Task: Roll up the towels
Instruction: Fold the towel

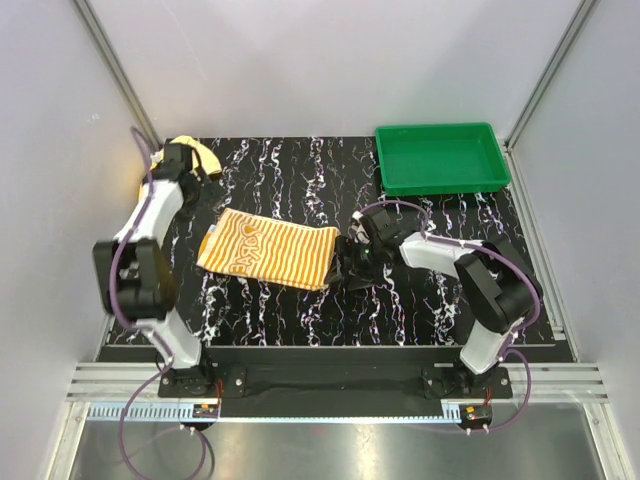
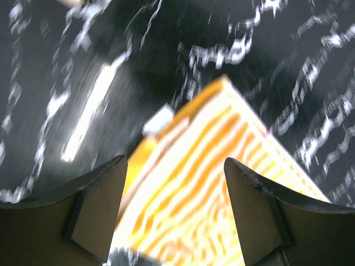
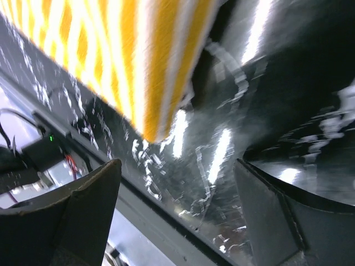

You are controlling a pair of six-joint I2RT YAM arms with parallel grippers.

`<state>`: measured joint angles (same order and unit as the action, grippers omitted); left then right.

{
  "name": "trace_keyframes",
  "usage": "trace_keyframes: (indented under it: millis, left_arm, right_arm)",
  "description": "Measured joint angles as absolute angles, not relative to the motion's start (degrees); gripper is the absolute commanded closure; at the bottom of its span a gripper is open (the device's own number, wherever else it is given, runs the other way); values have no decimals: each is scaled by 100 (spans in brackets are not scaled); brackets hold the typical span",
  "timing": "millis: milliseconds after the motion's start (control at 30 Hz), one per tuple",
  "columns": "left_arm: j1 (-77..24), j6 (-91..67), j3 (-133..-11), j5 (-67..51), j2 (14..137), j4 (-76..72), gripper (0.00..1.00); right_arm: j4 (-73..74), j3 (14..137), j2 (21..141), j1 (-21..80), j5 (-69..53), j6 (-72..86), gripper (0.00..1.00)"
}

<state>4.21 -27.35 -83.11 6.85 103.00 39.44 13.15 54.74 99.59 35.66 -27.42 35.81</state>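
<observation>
Left wrist view is smeared: we get the striped towel [image 2: 222, 183] blurred, its lower part cut by the frame edge; the pale patch [image 2: 159, 119] at its corner we can't identify. Right wrist view cuts it at the top. From above, the yellow towel [image 1: 207, 155] sits mostly behind the left arm [image 1: 150, 215]; we can't read the striped towel's lettering [image 1: 247, 238]; right gripper [image 1: 350, 268] jaws are lost against the dark table [image 1: 420, 300].

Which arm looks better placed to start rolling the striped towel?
The right. Its open right hand sits just beside the right end of the striped towel. The left hand, also open, is off at the far left corner by the yellow towel, farther from the striped one.
</observation>
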Motion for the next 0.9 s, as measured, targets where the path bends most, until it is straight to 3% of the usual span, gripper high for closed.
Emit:
trace_keyframes:
  millis: [167, 333, 500, 567, 600, 633, 700, 767, 900]
  left_arm:
    - [419, -2974, -7050, 668, 9015, 3754, 27]
    - [421, -3190, -6213, 578, 9146, 3485, 30]
    - [419, -3371, -5813, 478, 9411, 3430, 37]
    - [421, -3430, -5815, 471, 9572, 3293, 44]
    - [419, -3457, -5822, 469, 9662, 3242, 58]
    - [419, -3492, -5859, 469, 9741, 3253, 63]
    - [421, -3505, -5990, 421, 9850, 3251, 74]
    - [421, -3507, -6132, 353, 9977, 3238, 74]
    - [408, -3500, -6213, 272, 10049, 3168, 74]
  right_arm:
    - [1164, 5728, 10355, 3144, -2904, 3673, 18]
    - [836, 6305, 10967, 3100, -3140, 3752, 24]
    - [663, 6514, 11257, 3100, -3297, 3824, 37]
    - [624, 6536, 11323, 3100, -3315, 3830, 49]
    - [589, 6536, 11365, 3100, -3315, 3837, 55]
    - [569, 6536, 11406, 3100, -3334, 3844, 68]
    - [539, 6539, 11487, 3100, -3306, 3826, 79]
    - [502, 6539, 11559, 3092, -3354, 3824, 90]
    - [397, 6416, 11544, 2995, -3413, 3824, 95]
